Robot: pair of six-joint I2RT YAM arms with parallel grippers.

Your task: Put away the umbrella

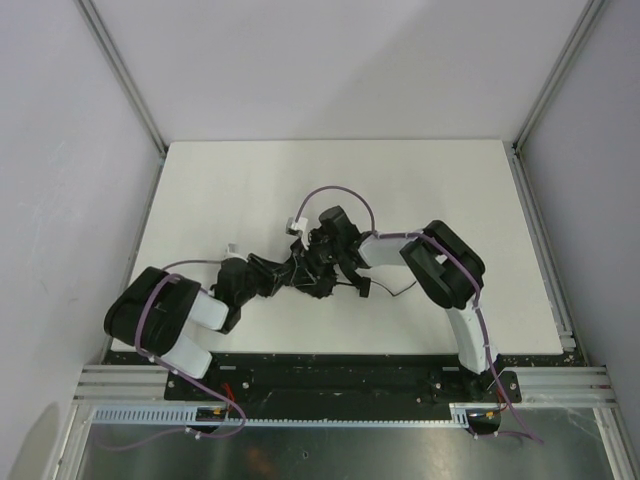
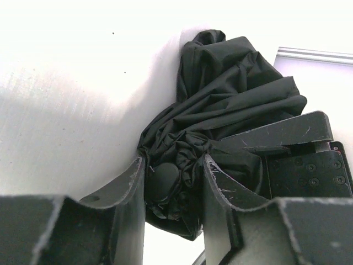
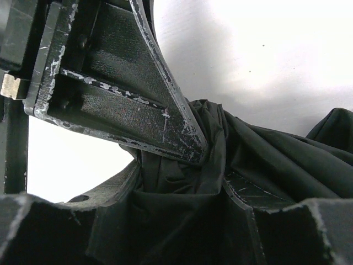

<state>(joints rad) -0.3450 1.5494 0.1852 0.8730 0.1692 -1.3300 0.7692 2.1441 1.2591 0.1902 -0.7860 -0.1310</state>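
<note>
Gathering step: the umbrella (image 2: 231, 94) is clamped by its bunched fabric in the jaws of the left gripper (image 2: 174, 165) and the right gripper (image 3: 182, 182); tighter bundling is judged necessary next.

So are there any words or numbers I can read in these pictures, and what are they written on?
No text can be read anywhere in these pictures.
umbrella: plain black fabric, no label or brand showing.
small white tags in the top view: too small to tell if anything is printed on them.
</note>
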